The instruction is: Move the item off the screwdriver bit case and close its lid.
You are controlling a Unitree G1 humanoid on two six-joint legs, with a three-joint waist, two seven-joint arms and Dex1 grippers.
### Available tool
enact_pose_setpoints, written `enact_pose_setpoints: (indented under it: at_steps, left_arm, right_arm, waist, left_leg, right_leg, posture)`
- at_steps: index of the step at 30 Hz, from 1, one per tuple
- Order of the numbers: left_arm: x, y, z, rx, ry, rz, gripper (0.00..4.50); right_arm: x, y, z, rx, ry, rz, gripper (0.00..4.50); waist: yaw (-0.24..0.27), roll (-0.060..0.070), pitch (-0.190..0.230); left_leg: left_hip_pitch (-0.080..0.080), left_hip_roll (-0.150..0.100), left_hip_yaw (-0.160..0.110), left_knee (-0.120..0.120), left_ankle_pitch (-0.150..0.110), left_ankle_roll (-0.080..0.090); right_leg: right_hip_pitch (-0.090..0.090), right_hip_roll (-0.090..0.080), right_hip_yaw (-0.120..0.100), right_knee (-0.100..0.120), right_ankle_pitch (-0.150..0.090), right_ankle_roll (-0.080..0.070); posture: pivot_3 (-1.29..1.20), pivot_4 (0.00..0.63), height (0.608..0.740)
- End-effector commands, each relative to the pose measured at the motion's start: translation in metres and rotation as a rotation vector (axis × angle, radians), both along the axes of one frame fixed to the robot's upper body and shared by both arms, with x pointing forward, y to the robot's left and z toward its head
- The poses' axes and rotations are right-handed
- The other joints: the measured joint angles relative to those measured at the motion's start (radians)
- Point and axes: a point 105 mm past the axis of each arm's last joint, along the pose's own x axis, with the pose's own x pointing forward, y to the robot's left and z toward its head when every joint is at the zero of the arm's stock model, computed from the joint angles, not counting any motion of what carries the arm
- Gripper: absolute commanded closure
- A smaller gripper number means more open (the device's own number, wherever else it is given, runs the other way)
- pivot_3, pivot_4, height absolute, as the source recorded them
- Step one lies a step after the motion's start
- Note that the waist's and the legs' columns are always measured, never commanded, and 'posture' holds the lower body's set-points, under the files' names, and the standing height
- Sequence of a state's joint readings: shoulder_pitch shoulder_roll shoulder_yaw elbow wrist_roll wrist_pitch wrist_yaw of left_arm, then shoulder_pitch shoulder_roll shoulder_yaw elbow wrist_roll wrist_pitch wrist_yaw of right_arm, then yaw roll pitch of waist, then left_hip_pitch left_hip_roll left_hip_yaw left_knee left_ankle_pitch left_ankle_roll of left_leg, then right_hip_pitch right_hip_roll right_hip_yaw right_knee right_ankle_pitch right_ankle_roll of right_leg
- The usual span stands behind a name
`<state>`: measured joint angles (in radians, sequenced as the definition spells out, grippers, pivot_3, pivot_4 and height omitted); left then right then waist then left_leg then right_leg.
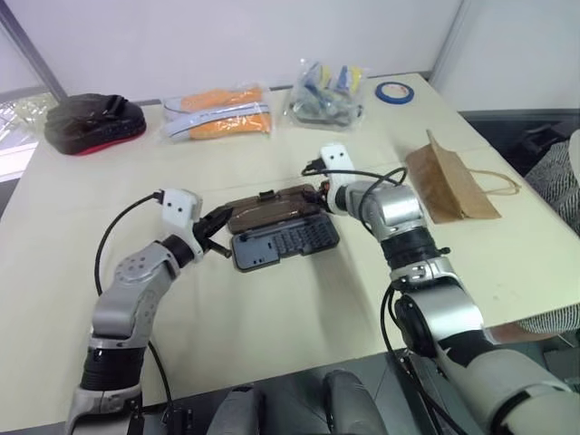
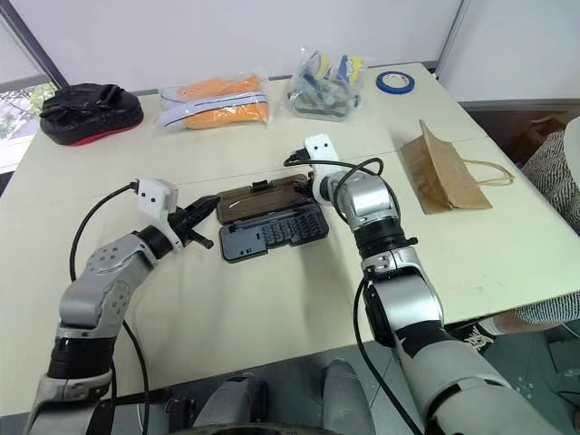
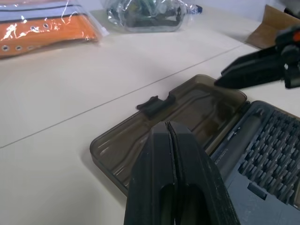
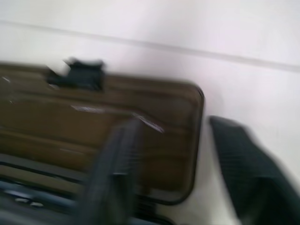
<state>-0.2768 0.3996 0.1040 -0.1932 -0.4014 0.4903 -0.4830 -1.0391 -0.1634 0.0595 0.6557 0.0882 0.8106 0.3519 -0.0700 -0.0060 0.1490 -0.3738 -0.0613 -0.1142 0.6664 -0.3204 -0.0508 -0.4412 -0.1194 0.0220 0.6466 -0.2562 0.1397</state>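
The screwdriver bit case [image 1: 285,243] is laid open on the surface [image 1: 272,326] between the two claws, its lid [image 1: 276,208] folded flat on the far side. The left claw [image 1: 216,237] is placed just left of it; the right claw [image 4: 178,168] is set astride the lid's right end. The paper bag [image 1: 449,186] is laid well right of the right claw.

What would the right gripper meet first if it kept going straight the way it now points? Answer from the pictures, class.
Most likely the lid of the screwdriver bit case. The right gripper is open and angled down at the lid's corner, one finger over it, the other beside it above the table. Depth is uncertain.
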Motion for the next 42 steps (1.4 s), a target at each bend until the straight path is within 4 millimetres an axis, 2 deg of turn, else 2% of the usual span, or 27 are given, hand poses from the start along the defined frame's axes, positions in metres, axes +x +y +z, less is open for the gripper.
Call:
enact_pose_setpoints:
  at_steps: [1,7,16,22,25,27,28,29,38,42]
  left_arm:
    - [0.001,-0.002,0.010,0.003,-0.048,-0.006,4.50]
    - [0.000,-0.002,0.010,-0.002,-0.050,0.000,4.50]
    - [-0.004,0.002,0.009,-0.001,-0.049,0.019,4.50]
    - [-0.004,0.001,0.008,-0.005,-0.049,0.025,4.50]
    - [-0.004,0.000,0.008,-0.006,-0.048,0.026,4.50]
    - [-0.004,0.000,0.007,-0.006,-0.047,0.025,4.50]
    - [-0.005,0.000,0.007,-0.007,-0.046,0.025,4.50]
    - [-0.005,0.000,0.006,-0.008,-0.046,0.026,4.50]
    - [-0.006,0.006,0.006,0.000,-0.047,0.043,4.50]
    - [-0.007,0.008,0.007,0.003,-0.049,0.049,4.50]
  right_arm:
    - [0.017,0.001,0.031,-0.038,-0.130,-0.004,1.62]
    - [0.029,-0.005,0.024,-0.096,-0.121,-0.051,1.62]
    - [0.025,-0.002,0.005,-0.140,-0.067,-0.017,1.62]
    - [0.024,-0.007,-0.008,-0.269,-0.077,-0.029,1.62]
    - [0.021,-0.006,-0.011,-0.278,-0.052,-0.016,2.50]
    - [0.019,-0.005,-0.014,-0.271,-0.023,-0.005,3.46]
    - [0.017,-0.005,-0.016,-0.271,-0.009,-0.001,4.08]
    - [0.016,-0.006,-0.018,-0.273,0.001,0.002,4.45]
    - [0.004,-0.022,-0.039,-0.289,0.108,-0.020,4.45]
    - [-0.004,-0.033,-0.037,-0.265,0.148,-0.072,4.45]
  waist:
    - [-0.001,0.000,0.000]
    - [-0.001,0.000,0.000]
    - [-0.001,0.000,0.000]
    - [-0.001,0.000,0.000]
    - [-0.001,0.000,0.000]
    - [0.001,0.000,0.000]
    - [0.003,0.000,0.000]
    - [0.004,0.000,0.000]
    - [0.005,0.000,0.000]
    - [0.013,0.000,-0.001]
  left_leg:
    - [0.000,0.000,0.000,0.000,0.000,0.000]
    - [0.000,0.000,0.000,0.000,0.000,0.000]
    - [0.000,0.000,0.000,0.000,0.000,0.000]
    - [0.000,0.000,0.000,0.000,0.000,0.000]
    - [0.000,0.000,0.000,0.000,0.000,0.000]
    - [0.000,0.000,0.000,0.000,0.000,0.000]
    - [0.000,0.000,-0.001,0.001,0.000,0.000]
    - [0.000,0.000,-0.001,0.001,0.000,0.000]
    - [0.001,0.000,-0.001,0.001,0.000,0.000]
    - [0.001,0.000,-0.002,0.001,0.000,0.000]
  right_leg:
    - [0.000,0.000,0.000,0.000,0.000,0.000]
    - [-0.001,0.000,0.000,0.000,0.000,0.000]
    - [-0.001,0.000,0.000,0.000,0.000,0.000]
    - [0.000,0.000,0.000,0.000,0.000,0.000]
    - [0.000,0.000,0.000,0.000,0.000,0.000]
    - [0.000,0.000,0.000,0.000,0.000,0.000]
    - [0.000,0.000,0.000,0.000,0.000,0.000]
    - [0.001,0.000,0.000,0.000,0.000,0.000]
    - [0.001,-0.001,0.000,0.000,0.000,0.000]
    - [0.002,-0.001,0.000,0.000,0.000,0.000]
  posture:
    - [0.00,0.150,0.740]
    - [0.00,0.150,0.740]
    - [0.00,0.150,0.740]
    - [0.00,0.150,0.740]
    - [0.00,0.150,0.740]
    - [0.00,0.150,0.740]
    - [0.00,0.150,0.740]
    - [0.00,0.150,0.740]
    - [0.00,0.150,0.740]
    - [0.00,0.150,0.740]
